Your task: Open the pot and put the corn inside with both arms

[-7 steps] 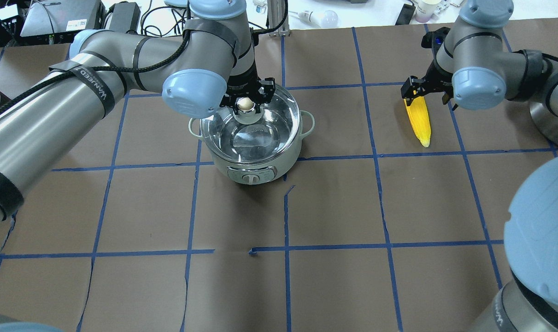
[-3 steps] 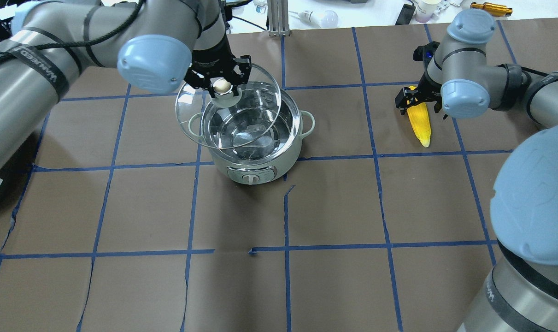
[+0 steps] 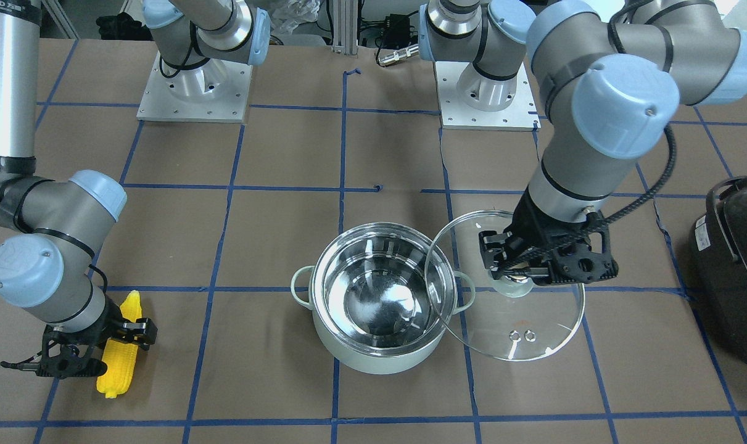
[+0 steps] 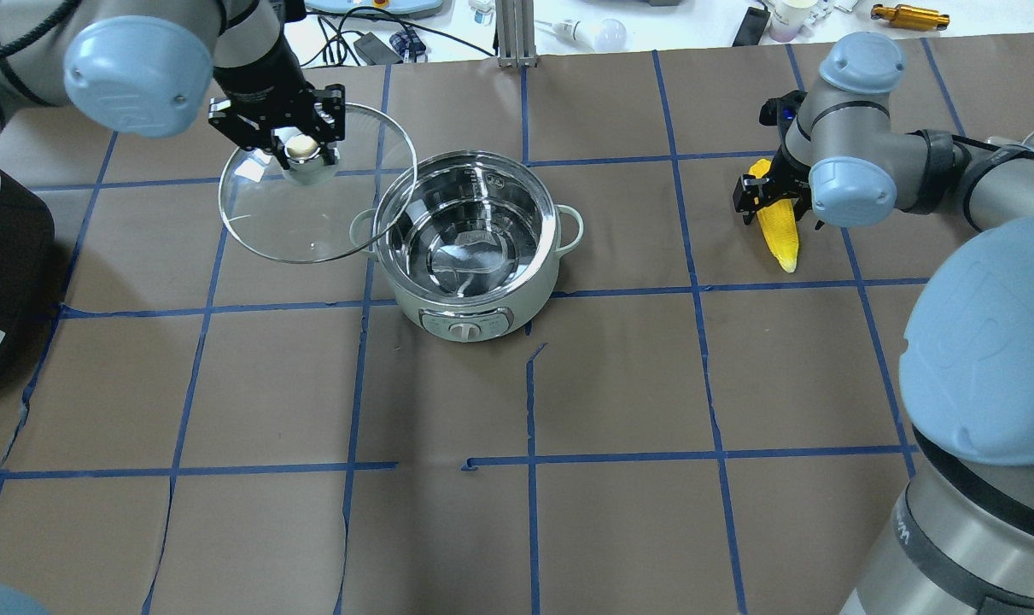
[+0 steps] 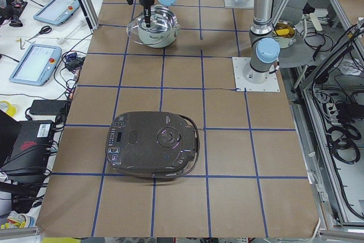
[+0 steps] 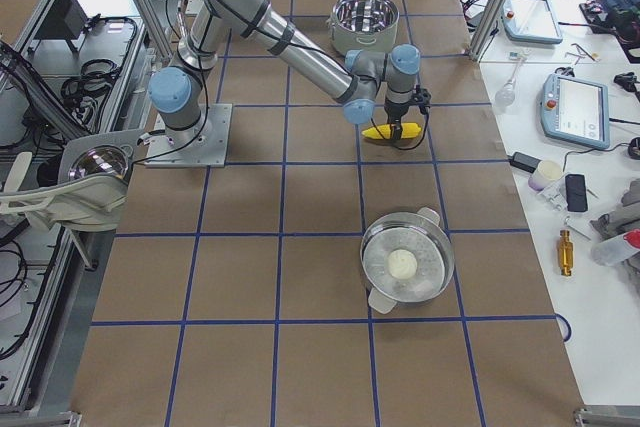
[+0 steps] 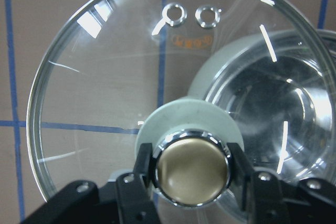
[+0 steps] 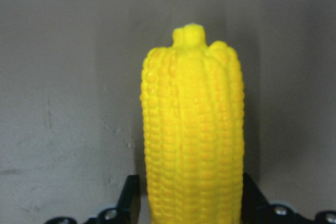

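The mint-green pot (image 4: 416,301) stands open mid-table, its steel inside empty; it also shows in the front view (image 3: 379,359). My left gripper (image 4: 301,150) is shut on the beige knob (image 7: 193,174) of the glass lid (image 4: 286,226). It holds the lid tilted in the air beside the pot, on the pot's left in the overhead view (image 3: 521,333). The yellow corn (image 4: 783,237) lies on the table far to the right. My right gripper (image 4: 771,198) is down over its middle, fingers still open on both sides (image 8: 191,129).
A large black appliance (image 3: 734,271) sits at the table's left end, close to the held lid. A steel steamer with a white bun (image 6: 405,265) stands at the right end. The arm bases (image 3: 194,92) are bolted at the robot's side of the table.
My left gripper has lifted the lid off the pot and carried it left and back. My right gripper has come down over the corn's middle.
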You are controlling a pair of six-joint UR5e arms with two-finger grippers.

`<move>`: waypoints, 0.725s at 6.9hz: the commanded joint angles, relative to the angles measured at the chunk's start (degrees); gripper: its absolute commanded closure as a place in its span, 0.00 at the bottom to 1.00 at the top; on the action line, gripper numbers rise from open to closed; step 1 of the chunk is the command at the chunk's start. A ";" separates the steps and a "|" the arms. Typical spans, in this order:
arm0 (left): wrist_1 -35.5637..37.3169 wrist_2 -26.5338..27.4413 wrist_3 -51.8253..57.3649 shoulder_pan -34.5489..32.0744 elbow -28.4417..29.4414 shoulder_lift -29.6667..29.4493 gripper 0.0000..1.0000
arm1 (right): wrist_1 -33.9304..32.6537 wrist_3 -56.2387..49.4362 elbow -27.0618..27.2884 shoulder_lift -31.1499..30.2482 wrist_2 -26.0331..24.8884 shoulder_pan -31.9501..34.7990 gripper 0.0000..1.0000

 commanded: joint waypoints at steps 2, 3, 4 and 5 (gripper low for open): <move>7.60 -0.42 17.13 14.46 -6.09 -1.55 0.70 | 0.14 1.08 -1.52 -3.41 0.20 0.17 1.00; 13.63 0.01 20.12 15.37 -8.72 -3.30 0.70 | 2.31 3.09 -3.62 -5.43 0.64 0.87 1.00; 17.17 -0.42 20.85 16.51 -12.75 -3.84 0.72 | 6.16 6.94 -6.77 -7.62 0.56 4.53 1.00; 20.95 -0.60 25.64 19.13 -16.71 -4.10 0.72 | 13.68 15.07 -11.77 -8.43 -0.14 11.10 1.00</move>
